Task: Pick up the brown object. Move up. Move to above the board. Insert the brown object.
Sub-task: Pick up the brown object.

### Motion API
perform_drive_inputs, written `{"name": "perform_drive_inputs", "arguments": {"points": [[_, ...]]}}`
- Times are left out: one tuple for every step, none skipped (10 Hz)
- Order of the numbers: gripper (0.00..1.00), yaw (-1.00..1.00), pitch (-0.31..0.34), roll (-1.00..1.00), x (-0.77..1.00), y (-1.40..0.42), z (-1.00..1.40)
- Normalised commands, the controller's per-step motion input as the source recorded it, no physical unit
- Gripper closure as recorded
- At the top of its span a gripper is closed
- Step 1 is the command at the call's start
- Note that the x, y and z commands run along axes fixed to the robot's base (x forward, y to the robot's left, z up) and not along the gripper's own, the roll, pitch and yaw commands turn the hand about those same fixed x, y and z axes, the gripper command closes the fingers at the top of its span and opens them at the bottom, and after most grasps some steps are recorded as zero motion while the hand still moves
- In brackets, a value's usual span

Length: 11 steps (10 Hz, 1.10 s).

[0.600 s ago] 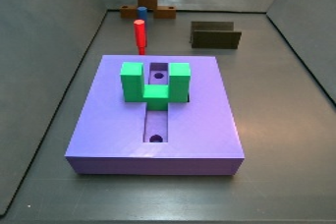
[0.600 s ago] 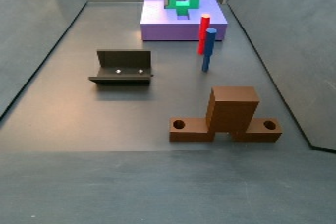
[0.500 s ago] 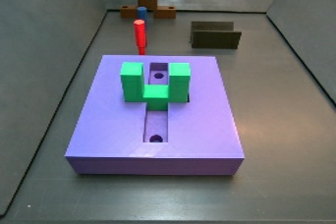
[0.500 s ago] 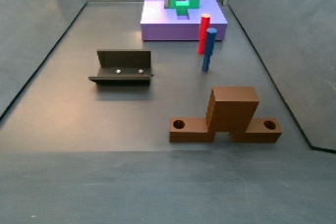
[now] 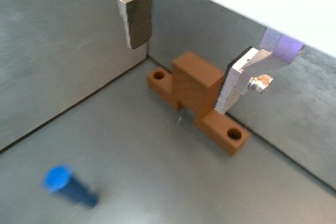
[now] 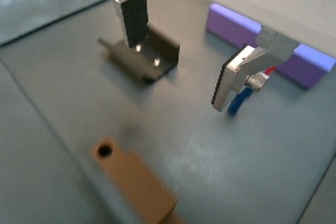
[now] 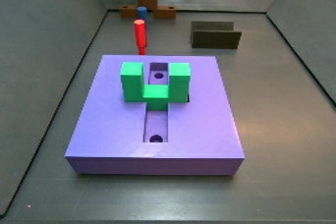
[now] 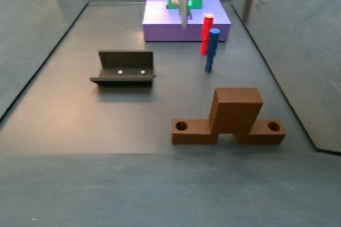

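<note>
Brown object point(image 5: 195, 98) off to one side of spread claw point(image 5: 188, 45)

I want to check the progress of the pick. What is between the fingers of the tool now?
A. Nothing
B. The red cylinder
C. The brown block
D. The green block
A: in a wrist view the tool is open and empty above the floor, and the brown block lies untouched off to one side.
</note>
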Motion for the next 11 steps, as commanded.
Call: {"name": "perform_drive_inputs", "arguments": {"points": [[0.0,-0.15,0.037,0.0,-0.15,0.7,-0.53],[0.0,-0.04,0.03,0.04,-0.06,0.56,-0.72],[0.0,0.0,0.016,0.08,-0.1,0.51,-0.67],[0.0,0.0,0.04,0.03,-0.03,0.39,-0.44],[0.0,0.0,0.016,0.0,0.0,0.24,-0.13],[0.0,0.0,0.0,0.0,-0.22,0.37,-0.11],[0.0,0.0,-0.01,-0.03,-0.39,0.37,-0.02],[0.0,0.0,-0.05,-0.06,-0.15,0.28,-0.11],[0.0,0.0,-0.073,-0.07,0.0,0.02,-0.1],[0.0,0.0,-0.061,-0.08,0.13,0.0,0.0],[0.0,0.0,-0.059,-0.05,0.15,-0.02,0.0]]}}
